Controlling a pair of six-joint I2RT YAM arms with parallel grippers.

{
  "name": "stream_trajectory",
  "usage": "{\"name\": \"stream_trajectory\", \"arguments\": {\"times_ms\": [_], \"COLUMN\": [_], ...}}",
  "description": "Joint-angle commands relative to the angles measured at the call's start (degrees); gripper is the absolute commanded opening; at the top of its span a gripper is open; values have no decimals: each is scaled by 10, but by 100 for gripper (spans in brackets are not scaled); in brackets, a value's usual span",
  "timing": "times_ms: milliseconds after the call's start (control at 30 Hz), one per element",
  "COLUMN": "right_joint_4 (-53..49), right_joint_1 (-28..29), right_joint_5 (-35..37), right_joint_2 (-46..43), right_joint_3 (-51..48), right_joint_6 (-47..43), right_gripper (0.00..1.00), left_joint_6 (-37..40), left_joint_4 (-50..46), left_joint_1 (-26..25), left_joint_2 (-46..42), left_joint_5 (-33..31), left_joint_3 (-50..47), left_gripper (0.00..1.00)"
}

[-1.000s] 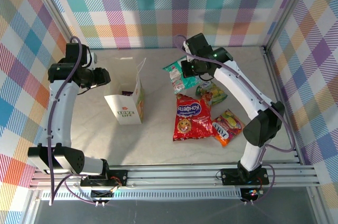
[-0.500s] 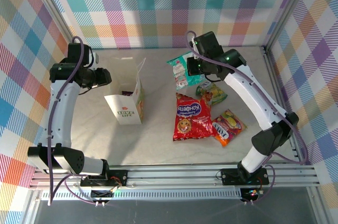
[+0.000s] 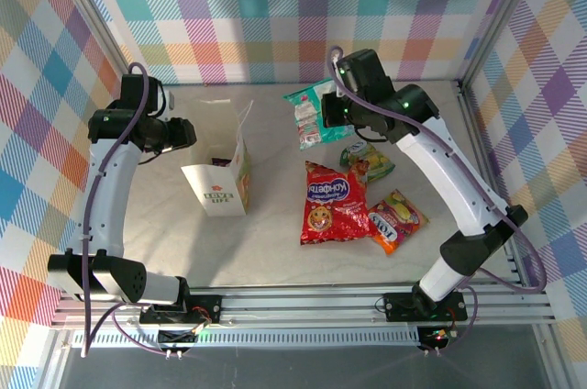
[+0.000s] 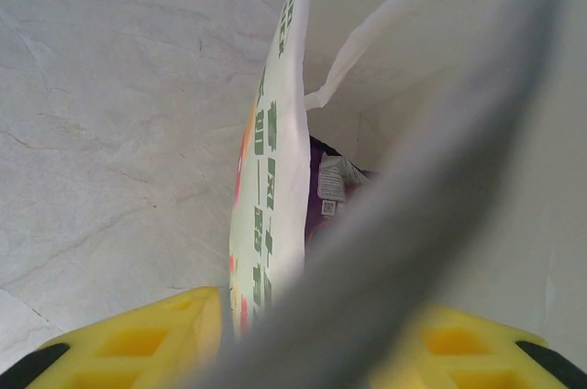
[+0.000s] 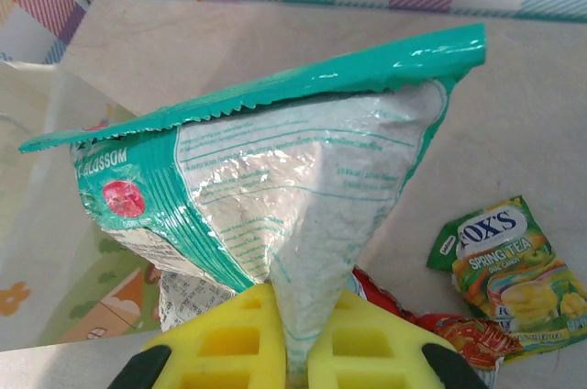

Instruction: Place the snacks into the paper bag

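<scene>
White bag (image 3: 218, 189): paper, upright on the table (image 3: 275, 256), left of centre, mouth open upward, green lettering and colourful print on its sides.
Left gripper (image 3: 182, 135): at the bag's top edge, on the side away from the loose packets.
Left jaws: yellow fingers (image 4: 138, 338) stand apart, one on each side of the bag's printed wall; cannot tell whether they press on it, as a blurred grey band close to the lens covers the gap.
Purple packet (image 4: 323, 161): already inside the bag, low down, partly hidden by the grey band.
Right gripper (image 5: 298, 308): raised over the far middle of the table, to the right of the bag and well apart from it.
Right jaws: clamped together on the lower part of the teal packet (image 5: 275, 187).
Teal packet: teal and white foil, held up off the table, jagged top seal tilted, a red round mark near its left edge.
Green packet (image 3: 369, 161): green and yellow, flat on the table just right of the held packet and below it.
Red packet (image 3: 335, 203): largest, flat near the table's centre, right of the bag.
Orange packet (image 3: 394, 220): flat on the table, touching the red packet's right edge.
Walls (image 3: 275, 13): pastel plaid around the table.
</scene>
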Motion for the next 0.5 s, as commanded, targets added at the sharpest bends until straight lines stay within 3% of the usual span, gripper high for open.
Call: {"name": "stream_trajectory", "arguments": {"times_ms": [0,467], "right_joint_4": [-4,-45], "right_joint_1": [12,64], "right_joint_5": [24,39], "right_joint_2": [-2,68], "right_joint_3": [51,239], "right_joint_6": [-4,-37], "right_gripper": [0,0], "left_joint_6": [-2,3], "left_joint_4": [-14,-13], "left_joint_1": [-4,-5], "left_joint_2": [-8,-20], "left_joint_5": [1,1], "left_joint_3": [15,10], "left_gripper": [44,44]}}
